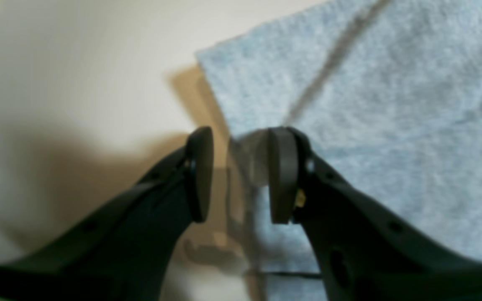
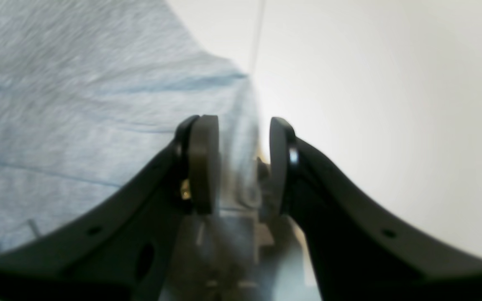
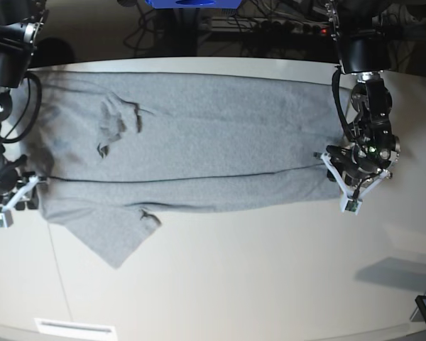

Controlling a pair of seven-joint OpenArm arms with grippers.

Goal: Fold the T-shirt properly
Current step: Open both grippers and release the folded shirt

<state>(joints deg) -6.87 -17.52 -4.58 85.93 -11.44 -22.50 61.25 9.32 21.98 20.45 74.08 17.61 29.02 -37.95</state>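
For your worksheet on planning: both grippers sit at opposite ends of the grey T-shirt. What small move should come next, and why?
Probably move both grippers away from the T-shirt, still open. The left gripper and right gripper each straddle an edge of the T-shirt with jaws apart, so the fold looks let go.

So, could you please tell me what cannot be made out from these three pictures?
- Lettering: the T-shirt shows only plain grey in the base view.
- Left end effector: wrist view blurred; a grip on the hem is unclear.
- Right end effector: blurred likewise; in the base view, its arm hides the tips.
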